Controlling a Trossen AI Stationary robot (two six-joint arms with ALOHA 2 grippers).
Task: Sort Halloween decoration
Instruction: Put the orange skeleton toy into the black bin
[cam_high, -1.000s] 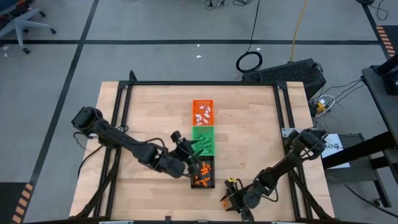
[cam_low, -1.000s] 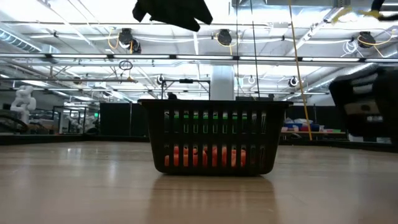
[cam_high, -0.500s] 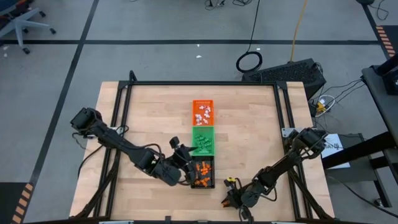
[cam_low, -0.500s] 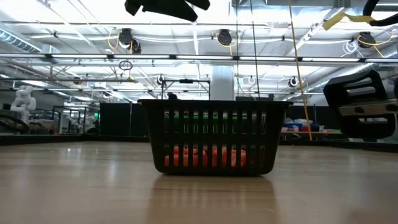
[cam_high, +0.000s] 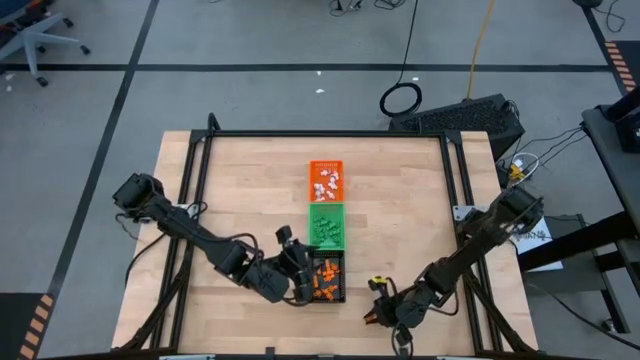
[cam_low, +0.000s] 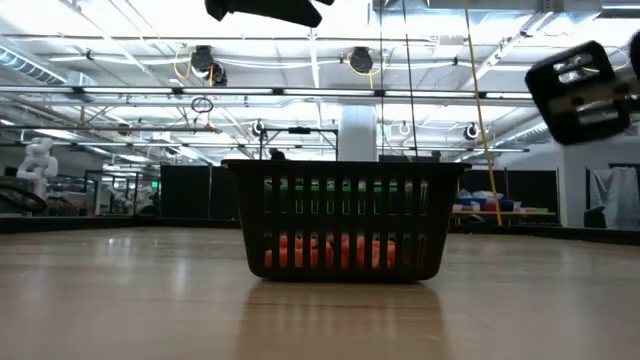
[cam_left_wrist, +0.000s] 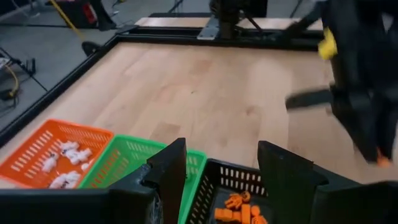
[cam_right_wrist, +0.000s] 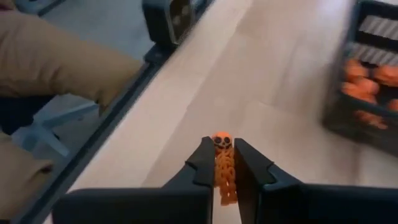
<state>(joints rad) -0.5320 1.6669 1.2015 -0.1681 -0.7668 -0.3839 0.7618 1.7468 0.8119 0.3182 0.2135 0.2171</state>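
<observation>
Clamping a tiny orange skeleton figure (cam_right_wrist: 222, 167), the right pincer (cam_right_wrist: 222, 163) shows at the lower middle of the right wrist picture; the figure's long axis runs along the fingers, skull end pointing outward past the tips, legs visible between them. From above, this pincer (cam_high: 377, 312) sits low and right of centre, over bare desk (cam_high: 420, 220), the figure too small to make out. The left pincer (cam_left_wrist: 217, 163) stands apart over the black tray (cam_high: 327, 277) of orange trinkets (cam_high: 324, 281). Upward in the overhead frame lie the green tray (cam_high: 326, 226) and the orange tray (cam_high: 325, 181) with white trinkets (cam_high: 327, 182). No writing is readable.
</observation>
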